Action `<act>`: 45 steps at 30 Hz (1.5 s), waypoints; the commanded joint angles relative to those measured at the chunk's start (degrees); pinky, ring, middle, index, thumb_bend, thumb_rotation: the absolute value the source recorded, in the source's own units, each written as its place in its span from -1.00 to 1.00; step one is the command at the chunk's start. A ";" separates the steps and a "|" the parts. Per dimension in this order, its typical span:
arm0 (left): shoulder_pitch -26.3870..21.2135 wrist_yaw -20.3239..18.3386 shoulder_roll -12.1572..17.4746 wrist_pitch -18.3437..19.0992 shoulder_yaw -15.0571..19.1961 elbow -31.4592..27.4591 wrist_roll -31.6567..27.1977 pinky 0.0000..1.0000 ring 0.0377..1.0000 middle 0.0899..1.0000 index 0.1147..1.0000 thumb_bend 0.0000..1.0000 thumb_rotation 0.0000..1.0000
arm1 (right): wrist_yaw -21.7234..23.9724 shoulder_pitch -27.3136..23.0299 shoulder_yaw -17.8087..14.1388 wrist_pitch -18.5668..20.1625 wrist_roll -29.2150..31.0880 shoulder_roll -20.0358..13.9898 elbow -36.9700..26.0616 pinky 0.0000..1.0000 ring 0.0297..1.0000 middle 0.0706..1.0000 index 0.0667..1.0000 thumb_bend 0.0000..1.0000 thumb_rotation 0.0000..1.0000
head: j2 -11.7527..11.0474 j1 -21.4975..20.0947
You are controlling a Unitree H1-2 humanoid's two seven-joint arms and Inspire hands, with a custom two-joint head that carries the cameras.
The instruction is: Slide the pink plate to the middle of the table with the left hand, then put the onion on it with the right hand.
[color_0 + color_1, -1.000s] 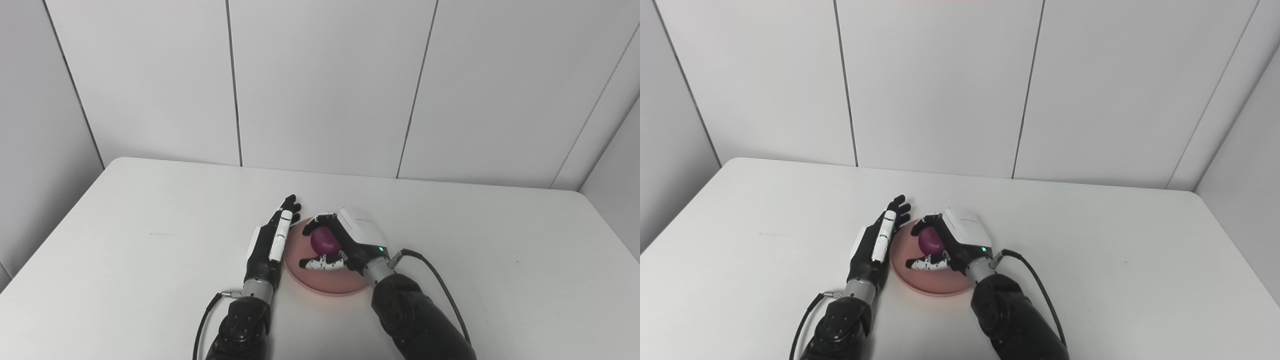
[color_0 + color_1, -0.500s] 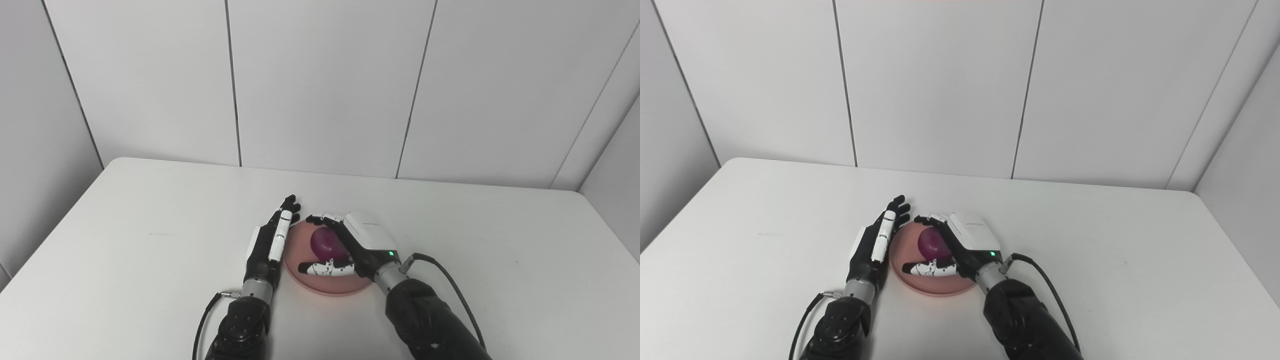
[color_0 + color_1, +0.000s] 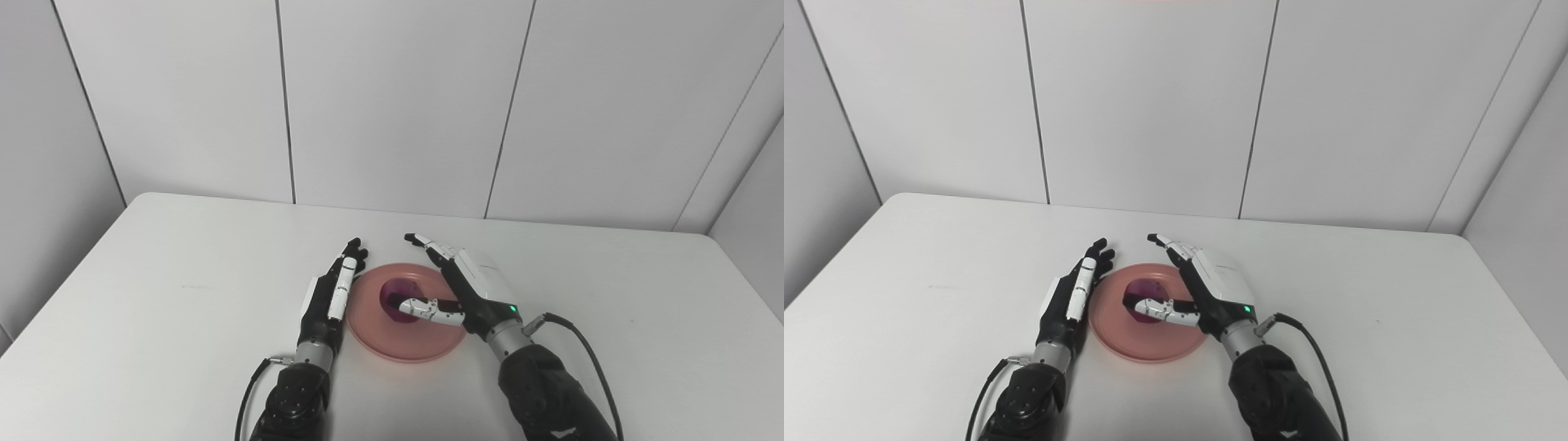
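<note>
The round, shallow pink plate (image 3: 404, 340) lies flat on the white table (image 3: 153, 306), between the two hands. The dark purple, rounded onion (image 3: 397, 293) sits on the plate, a little toward its far side, and nothing grips it.

The right hand (image 3: 474, 291), black with a white back shell, is released: its fingers (image 3: 429, 246) stretch forward and apart over the plate's right rim, pointing away from the robot. Its thumb (image 3: 429, 309) reaches leftward across the near side of the onion; whether it touches the onion cannot be told. The onion is just left of this hand's palm, in the open space between thumb and fingers.

The left hand (image 3: 331, 294), black with a white strip along one finger, stands on its edge just left of the plate, fingers straight and close together, pointing away from the robot. It holds nothing. Its palm side faces the plate's left rim, very near or touching it; the pictures do not settle which
</note>
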 commanded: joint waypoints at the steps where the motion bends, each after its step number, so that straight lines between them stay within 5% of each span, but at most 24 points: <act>1: -1.67 -0.37 -0.34 -0.50 -0.02 0.29 -0.39 0.83 0.82 0.78 0.75 0.03 1.00 | -1.13 -0.85 -1.60 -0.63 1.12 -0.82 -2.47 0.75 0.81 0.79 0.83 0.77 0.89 | -0.05 0.04; 11: -1.42 -0.88 -0.05 -0.24 0.12 -0.19 -0.48 0.85 0.81 0.78 0.76 0.02 1.00 | -0.04 3.50 -8.11 -0.79 12.71 -0.18 -4.53 0.61 0.83 0.91 0.93 0.63 1.00 | 0.02 -0.60; 31: -0.43 -2.44 2.02 -0.83 1.12 -1.01 -0.85 0.82 0.80 0.78 0.77 -0.01 1.00 | 0.64 6.62 -15.31 -1.76 30.75 3.36 1.02 1.00 0.97 0.97 0.98 0.54 1.00 | -0.35 -1.26; 45: 2.11 -2.85 4.01 0.41 2.06 -4.21 -1.45 0.83 0.81 0.79 0.74 0.03 1.00 | -5.75 6.56 -17.84 -8.90 32.38 5.92 6.42 0.89 0.84 0.84 0.87 0.37 1.00 | 0.08 -1.71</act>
